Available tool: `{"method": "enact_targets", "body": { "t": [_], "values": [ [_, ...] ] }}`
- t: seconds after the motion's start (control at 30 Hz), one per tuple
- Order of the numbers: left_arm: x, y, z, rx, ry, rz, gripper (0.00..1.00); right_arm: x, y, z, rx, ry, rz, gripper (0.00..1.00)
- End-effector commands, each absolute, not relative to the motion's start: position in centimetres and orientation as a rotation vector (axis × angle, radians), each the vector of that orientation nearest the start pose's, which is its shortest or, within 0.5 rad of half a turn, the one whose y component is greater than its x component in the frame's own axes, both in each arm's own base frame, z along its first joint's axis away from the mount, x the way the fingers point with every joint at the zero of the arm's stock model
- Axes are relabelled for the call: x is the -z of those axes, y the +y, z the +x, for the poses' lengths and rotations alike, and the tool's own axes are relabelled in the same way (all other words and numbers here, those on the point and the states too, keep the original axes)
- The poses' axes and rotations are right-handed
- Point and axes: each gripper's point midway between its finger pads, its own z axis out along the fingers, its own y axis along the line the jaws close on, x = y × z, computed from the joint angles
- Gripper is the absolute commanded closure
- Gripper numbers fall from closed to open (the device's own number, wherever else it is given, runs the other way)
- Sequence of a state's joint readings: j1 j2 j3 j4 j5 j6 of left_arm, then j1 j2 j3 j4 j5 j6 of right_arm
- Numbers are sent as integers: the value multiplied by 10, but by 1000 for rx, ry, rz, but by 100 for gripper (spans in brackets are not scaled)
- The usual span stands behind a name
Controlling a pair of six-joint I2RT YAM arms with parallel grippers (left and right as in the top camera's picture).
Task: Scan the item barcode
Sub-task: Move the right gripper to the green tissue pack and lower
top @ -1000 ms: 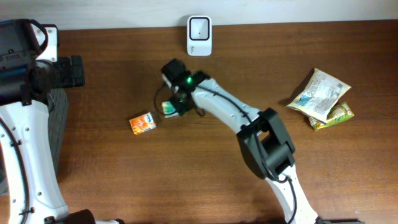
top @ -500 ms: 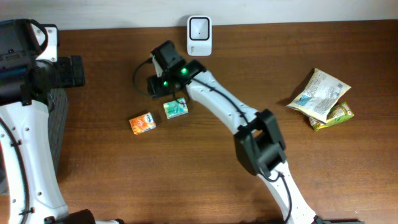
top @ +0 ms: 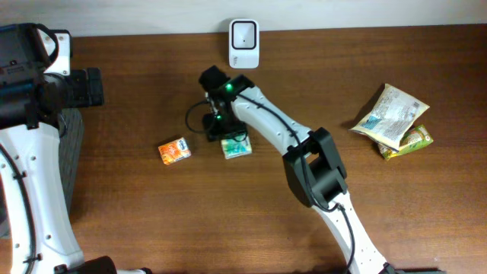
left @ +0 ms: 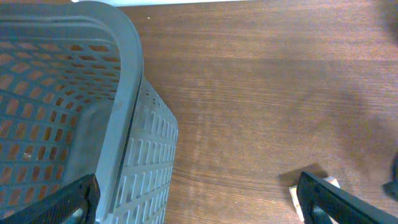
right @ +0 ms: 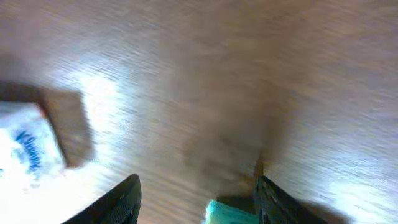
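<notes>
Green small carton (top: pixel 236 146), flat on wooden table (top: pixel 396 198)

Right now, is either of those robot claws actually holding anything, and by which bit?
Nothing is held. The right gripper hangs open next to the green packet, its fingers apart. The left gripper is wide open over bare table beside the grey basket.

The right arm (top: pixel 262 122) swung back down over the green packet (top: pixel 236 146), which now lies further right.
</notes>
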State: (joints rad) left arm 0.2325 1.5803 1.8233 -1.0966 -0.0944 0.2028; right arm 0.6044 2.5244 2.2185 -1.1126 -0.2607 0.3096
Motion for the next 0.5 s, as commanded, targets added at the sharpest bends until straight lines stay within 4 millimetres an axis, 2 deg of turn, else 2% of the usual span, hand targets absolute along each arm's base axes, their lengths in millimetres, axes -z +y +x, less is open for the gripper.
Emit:
{"method": "enact_targets", "body": {
  "t": [0.0,0.1,0.17,0.2,0.27,0.3,0.37,0.4,0.47],
  "values": [
    [-310,113,392,-325,2444,-70,1,-80,297,417,-474,2984,-486,39],
    [-310,113,392,-325,2444,-70,1,-106,271,405,-448,3035,-461,38],
    [-310,113,392,-325,2444,-70,1,-110,250,382,-405,3151,-432,39],
    [-310,113,392,-325,2444,-70,1,-109,246,371,-393,3198,-444,40],
    [-310,113,392,-325,2444,-70,1,-101,255,344,-461,3261,-580,57],
    [-310,113,392,-325,2444,-70,1,-97,260,337,-465,3272,-625,69],
    [-310,113,392,-325,2444,-70,1,-86,270,323,-448,3288,-686,85],
    [-310,113,392,-325,2444,-70,1,-77,277,316,-442,3288,-724,91],
    [-310,113,392,-325,2444,-70,1,-60,287,302,-412,3291,-796,94]
  ]
}}
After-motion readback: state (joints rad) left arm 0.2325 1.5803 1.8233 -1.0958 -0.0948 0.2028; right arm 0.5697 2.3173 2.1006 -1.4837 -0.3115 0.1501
